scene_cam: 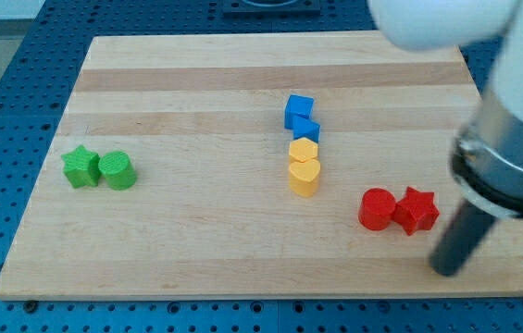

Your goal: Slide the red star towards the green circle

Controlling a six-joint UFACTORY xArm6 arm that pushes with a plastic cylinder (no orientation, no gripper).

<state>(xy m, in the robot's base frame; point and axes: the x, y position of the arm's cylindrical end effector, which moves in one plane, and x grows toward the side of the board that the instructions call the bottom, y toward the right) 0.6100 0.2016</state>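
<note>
The red star [417, 209] lies at the view's lower right, touching a red circle [377, 209] on its left. The green circle [117, 171] sits far off at the view's left, touching a green star [81, 166] on its left. My tip [446, 269] rests on the board just below and to the right of the red star, a short gap away from it.
In the middle, two blue blocks [300, 115] and two yellow blocks [304, 166], the lower one a heart, form a short column. The wooden board [196, 74] lies on a blue perforated table. The arm's white and dark body fills the view's upper right.
</note>
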